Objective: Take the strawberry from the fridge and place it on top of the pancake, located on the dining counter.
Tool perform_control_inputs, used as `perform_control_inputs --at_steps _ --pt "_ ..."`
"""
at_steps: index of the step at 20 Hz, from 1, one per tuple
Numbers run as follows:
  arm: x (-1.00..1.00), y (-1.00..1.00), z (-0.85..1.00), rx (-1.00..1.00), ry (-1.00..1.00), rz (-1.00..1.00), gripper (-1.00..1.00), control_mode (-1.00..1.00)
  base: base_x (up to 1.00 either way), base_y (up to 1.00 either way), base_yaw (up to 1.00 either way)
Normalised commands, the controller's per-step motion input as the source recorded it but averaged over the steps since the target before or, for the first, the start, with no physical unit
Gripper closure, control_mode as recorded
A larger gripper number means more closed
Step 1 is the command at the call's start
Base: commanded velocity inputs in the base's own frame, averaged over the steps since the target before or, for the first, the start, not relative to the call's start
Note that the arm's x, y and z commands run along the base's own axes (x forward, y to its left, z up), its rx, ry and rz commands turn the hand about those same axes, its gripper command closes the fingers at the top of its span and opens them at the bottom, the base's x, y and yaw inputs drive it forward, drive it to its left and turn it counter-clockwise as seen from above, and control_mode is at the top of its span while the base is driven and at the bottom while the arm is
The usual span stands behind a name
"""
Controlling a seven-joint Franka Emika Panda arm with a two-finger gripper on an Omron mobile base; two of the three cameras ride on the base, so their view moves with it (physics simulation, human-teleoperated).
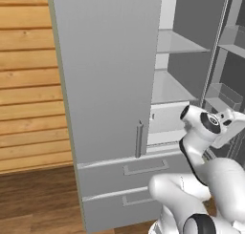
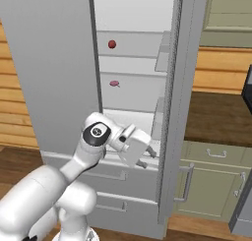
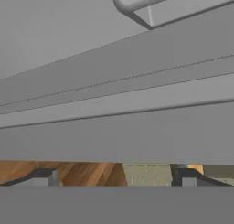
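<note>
The white arm's two-finger gripper (image 2: 147, 161), fingers spread and empty, hangs low before the tall light-grey fridge (image 1: 105, 75) (right door open), below its small red strawberry (image 2: 112, 44).

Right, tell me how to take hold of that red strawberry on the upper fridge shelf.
Judging by its pose, grip the strawberry across its round middle, coming straight in from the open front of the fridge. It sits small and alone on the shelf with bare shelf on both sides for the fingers. The open gripper hangs well below it.
</note>
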Motion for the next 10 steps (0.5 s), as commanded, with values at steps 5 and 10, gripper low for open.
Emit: perform_control_inputs --at_steps 5,10 --pt "0.06 1.00 -0.07 0.35 -0.06 0.00 -1.00 -1.00 0.00 0.00 0.00" --pt "0.44 1.00 -0.20 0.46 -0.09 0.00 -1.00 -1.00 0.00 0.00 0.00"
